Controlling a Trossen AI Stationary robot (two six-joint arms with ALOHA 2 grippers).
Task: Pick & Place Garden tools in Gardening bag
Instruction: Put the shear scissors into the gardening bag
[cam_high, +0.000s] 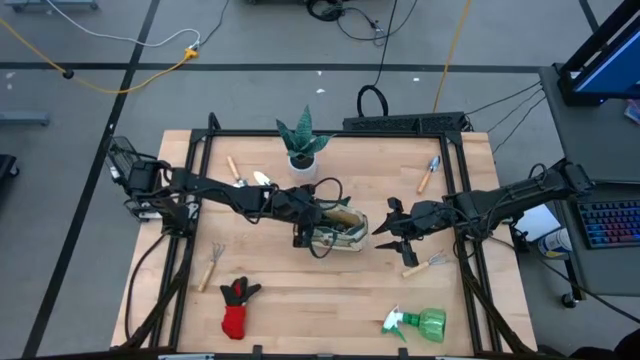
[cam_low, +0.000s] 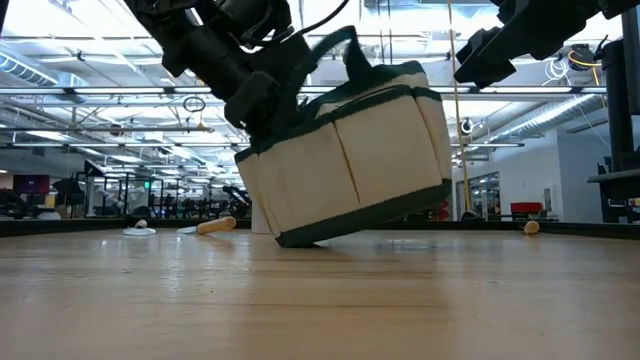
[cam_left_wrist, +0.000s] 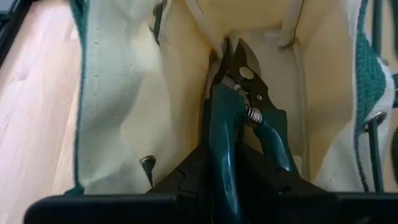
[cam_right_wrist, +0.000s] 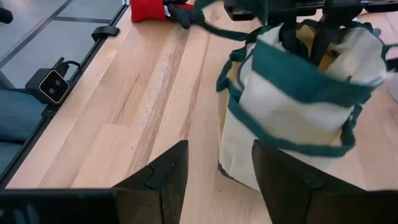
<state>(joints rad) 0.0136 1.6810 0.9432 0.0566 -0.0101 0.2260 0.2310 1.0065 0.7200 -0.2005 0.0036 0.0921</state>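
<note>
One tilted gardening bag (cam_low: 350, 150) mid-worktop could topple as the left hand (cam_left_wrist: 224, 186), pinching the pruning shears (cam_left_wrist: 245, 118) inside it, pushes down, while the right hand (cam_right_wrist: 214, 174) waits spread beside it.

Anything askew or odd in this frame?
Yes: the gardening bag is tipped, one bottom edge lifted off the table, as the left tool pushes the pruning shears inside. The right tool waits open beside it.
</note>
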